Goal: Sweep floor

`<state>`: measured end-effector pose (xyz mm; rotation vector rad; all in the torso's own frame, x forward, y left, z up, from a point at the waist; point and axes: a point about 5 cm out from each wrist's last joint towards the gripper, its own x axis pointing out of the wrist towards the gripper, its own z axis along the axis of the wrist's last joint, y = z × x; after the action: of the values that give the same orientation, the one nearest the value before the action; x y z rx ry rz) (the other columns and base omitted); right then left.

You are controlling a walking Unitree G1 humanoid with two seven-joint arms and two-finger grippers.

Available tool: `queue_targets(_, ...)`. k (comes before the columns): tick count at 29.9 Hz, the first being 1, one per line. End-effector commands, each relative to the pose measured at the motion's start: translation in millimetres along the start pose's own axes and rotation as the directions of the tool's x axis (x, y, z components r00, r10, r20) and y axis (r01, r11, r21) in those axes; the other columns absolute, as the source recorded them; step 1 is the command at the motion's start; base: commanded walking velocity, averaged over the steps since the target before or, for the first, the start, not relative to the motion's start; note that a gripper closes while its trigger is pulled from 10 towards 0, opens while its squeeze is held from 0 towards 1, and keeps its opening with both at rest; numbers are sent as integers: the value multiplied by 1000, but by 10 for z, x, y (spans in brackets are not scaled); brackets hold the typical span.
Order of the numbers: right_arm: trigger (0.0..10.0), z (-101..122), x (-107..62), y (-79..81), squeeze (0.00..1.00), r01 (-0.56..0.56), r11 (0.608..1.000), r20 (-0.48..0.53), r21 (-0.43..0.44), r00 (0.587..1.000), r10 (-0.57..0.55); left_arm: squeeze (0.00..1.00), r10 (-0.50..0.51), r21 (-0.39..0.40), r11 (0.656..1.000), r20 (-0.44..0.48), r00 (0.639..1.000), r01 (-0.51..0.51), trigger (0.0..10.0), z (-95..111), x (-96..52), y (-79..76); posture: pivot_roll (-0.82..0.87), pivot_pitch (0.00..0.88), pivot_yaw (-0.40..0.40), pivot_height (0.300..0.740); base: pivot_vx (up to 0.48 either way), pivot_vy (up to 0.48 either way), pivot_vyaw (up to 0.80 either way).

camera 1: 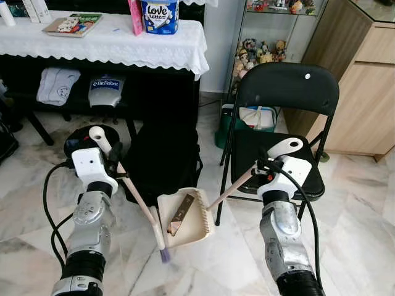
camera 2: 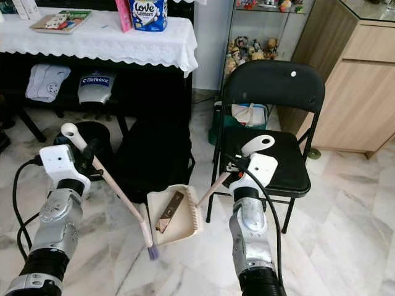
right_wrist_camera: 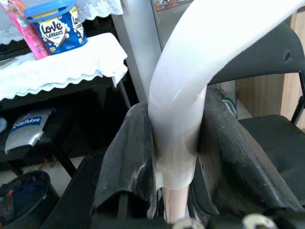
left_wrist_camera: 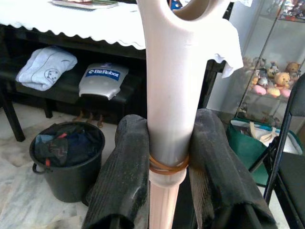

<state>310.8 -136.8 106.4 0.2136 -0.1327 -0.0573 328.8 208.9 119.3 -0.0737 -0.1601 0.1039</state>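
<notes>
**Broom and dustpan meet on the marble floor**

The left gripper (left_wrist_camera: pixel 169 167) has its black fingers (left_wrist_camera: pixel 121 167) pressed tight against both sides of the cream broom (camera 1: pixel 139 197) handle, just above a rubber band that the head views do not resolve. The right gripper (right_wrist_camera: pixel 174 152) clamps the white dustpan handle (camera 1: pixel 281 150) the same way. From the head camera, the broom's long axis slants from its looped top at far left down and rightward to purple bristles (camera 1: pixel 165 254) at the near centre of the floor (camera 1: pixel 203 265). The dustpan (camera 1: pixel 185 217) lies just right of the bristles, its handle rising rightward to the gripper; a brown strip (camera 1: pixel 181 214) lies in the pan. The left wrist camera picks out a black bucket (left_wrist_camera: pixel 66 160) in front of the cloth-covered table (camera 1: pixel 111 43); the head views show a folding chair (camera 1: pixel 284 132) to the right.
</notes>
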Motion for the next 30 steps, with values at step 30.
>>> queue_targets(30, 10000, 140, -10, 50, 0, -35, 994, 63, 102, 998, 29, 0, -27, 187, 982, 130, 991, 2, 10000, 208, -20, -44, -45, 34, -8, 740, 0, 0, 0)
